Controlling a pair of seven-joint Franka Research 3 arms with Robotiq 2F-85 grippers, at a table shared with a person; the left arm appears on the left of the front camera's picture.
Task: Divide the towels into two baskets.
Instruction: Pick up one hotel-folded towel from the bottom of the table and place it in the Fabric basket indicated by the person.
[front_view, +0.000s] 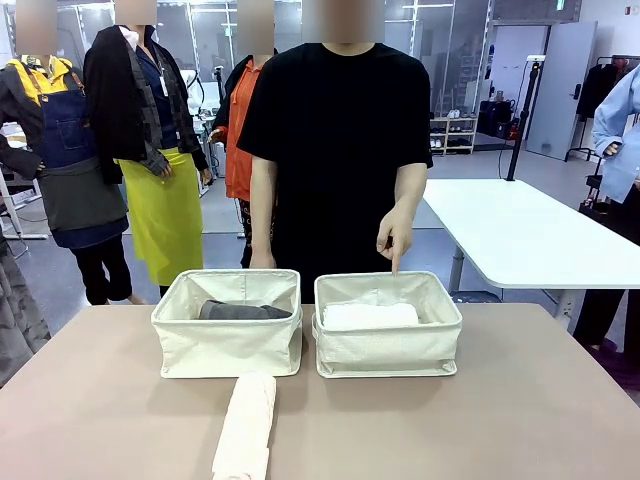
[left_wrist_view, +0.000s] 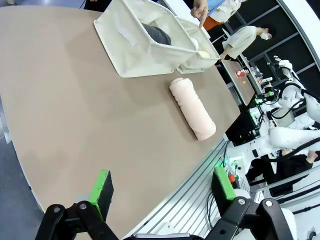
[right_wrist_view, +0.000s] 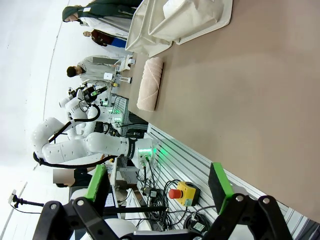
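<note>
Cream-peach towel (left_wrist_view: 192, 108) lying on desk (left_wrist_view: 75, 115) well ahead of released left claw (left_wrist_view: 162, 189), long axis running toward baskets (left_wrist_view: 145, 47), right claw (right_wrist_view: 159, 186) released too

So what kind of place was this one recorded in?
Most likely a robotics lab or test hall, not a home: another white robot arm on a frame with an emergency-stop button, bare white worktables, and glass partitions behind the person.

Tan table (front_view: 540, 400): two baskets (front_view: 228, 322) (side by side), cream-peach towel (front_view: 247, 425).
</note>
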